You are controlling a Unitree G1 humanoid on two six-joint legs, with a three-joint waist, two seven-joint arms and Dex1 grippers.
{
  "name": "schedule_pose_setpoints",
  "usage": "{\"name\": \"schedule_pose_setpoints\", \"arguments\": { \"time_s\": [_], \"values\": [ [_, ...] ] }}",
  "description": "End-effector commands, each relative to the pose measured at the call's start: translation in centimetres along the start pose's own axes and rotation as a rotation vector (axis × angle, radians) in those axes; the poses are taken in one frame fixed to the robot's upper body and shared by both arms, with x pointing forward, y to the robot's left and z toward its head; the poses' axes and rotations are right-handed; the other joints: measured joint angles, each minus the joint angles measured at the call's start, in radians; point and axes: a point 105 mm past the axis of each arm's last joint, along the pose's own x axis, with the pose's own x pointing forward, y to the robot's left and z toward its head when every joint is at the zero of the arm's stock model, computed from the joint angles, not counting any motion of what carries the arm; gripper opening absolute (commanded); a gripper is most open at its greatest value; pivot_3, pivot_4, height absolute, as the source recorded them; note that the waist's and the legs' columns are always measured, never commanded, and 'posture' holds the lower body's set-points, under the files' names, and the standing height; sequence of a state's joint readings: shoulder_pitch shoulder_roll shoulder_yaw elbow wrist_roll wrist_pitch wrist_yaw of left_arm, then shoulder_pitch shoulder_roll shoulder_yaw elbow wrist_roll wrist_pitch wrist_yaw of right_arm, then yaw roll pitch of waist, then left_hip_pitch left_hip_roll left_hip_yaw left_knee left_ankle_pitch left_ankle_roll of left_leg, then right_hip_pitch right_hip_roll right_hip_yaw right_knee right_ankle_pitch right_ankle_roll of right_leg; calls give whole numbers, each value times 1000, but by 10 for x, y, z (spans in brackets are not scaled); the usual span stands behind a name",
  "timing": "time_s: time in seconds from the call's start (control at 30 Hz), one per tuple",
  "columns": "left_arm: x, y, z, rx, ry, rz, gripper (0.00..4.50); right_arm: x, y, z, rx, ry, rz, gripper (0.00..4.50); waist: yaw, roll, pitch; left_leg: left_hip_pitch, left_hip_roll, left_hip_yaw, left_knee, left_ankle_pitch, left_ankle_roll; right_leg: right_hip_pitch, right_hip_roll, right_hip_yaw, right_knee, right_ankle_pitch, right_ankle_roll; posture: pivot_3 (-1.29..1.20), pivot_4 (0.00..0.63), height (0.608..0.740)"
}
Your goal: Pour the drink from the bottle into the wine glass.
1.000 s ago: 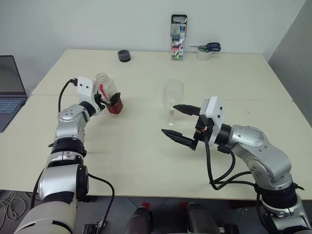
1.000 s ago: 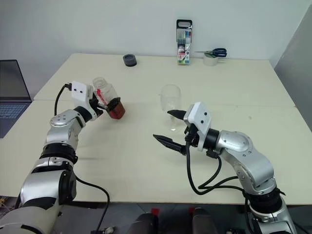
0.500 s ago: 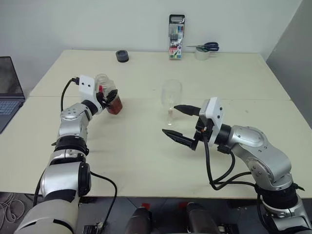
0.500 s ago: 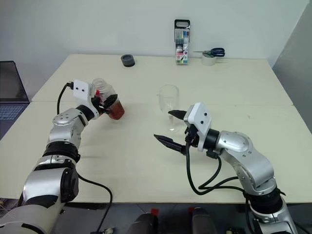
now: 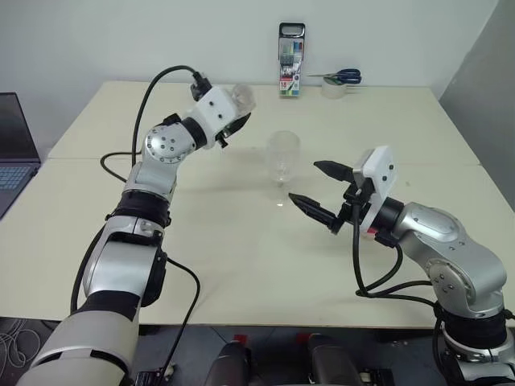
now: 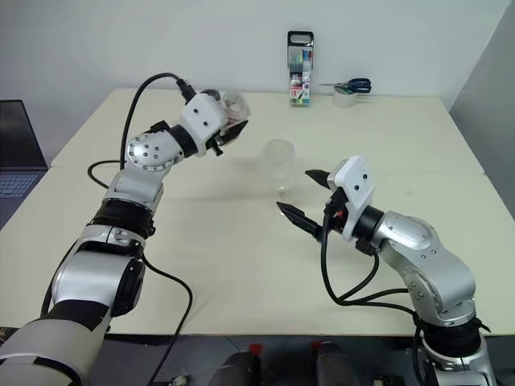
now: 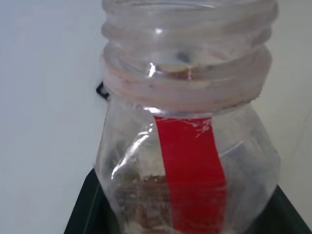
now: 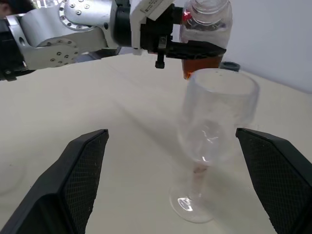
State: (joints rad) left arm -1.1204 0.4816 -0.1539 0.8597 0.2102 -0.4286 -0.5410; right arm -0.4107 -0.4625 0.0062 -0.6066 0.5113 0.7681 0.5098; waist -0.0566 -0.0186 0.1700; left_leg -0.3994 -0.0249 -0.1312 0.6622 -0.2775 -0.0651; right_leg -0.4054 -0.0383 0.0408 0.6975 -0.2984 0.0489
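The broad cream-coloured desk carried the work, and the largest task thing on it was the clear stemmed wine glass with its rounded bowl, thin stem and small round foot, standing upright and empty near the desk's middle. At about ten o'clock from the glass, raised off the desk, the small clear plastic bottle with a red strip down its side had no cap on its threaded neck; a little translucent reddish-brown drink sat in its base. The left claw was clenched around the bottle's lower body. The right claw stood released, fingers spread wide, just beside the glass at roughly four o'clock, not touching it. The glass looked light, brittle and top-heavy on its slim stem, so a hold low on the bowl or at the stem would probably steady it best. The thin plastic bottle would likely flex under pressure and be light with so little inside; its squarish lower body seemed the surest place to hold.
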Motion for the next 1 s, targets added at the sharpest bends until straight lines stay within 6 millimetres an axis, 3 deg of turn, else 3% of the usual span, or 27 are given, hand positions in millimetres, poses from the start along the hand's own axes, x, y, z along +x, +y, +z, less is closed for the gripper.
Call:
{"name": "schedule_pose_setpoints", "arguments": {
  "time_s": [0.03,0.23,0.6,1.0],
  "values": [
    [7,14,25,160,-80,35,1815,-4,-7,17,-40,-62,-62,4500,-1,0,0,0,0,0,0,-1,2,0,0,0,0,0,0,0,150,740],
    [12,12,34,310,-121,33,1815,-3,-19,19,-108,-93,-175,4500,0,0,0,0,-1,0,0,-1,2,0,0,0,0,0,0,0,150,740],
    [13,9,40,482,-160,45,1814,-4,-10,13,-59,-80,-89,4500,0,0,0,0,-1,0,0,-1,3,0,0,0,0,0,0,0,150,740],
    [17,13,45,578,-166,67,1814,-28,-26,16,-51,-26,-15,4500,0,0,0,-1,-1,1,0,-2,3,0,0,0,0,0,0,0,150,740]
  ]
}}
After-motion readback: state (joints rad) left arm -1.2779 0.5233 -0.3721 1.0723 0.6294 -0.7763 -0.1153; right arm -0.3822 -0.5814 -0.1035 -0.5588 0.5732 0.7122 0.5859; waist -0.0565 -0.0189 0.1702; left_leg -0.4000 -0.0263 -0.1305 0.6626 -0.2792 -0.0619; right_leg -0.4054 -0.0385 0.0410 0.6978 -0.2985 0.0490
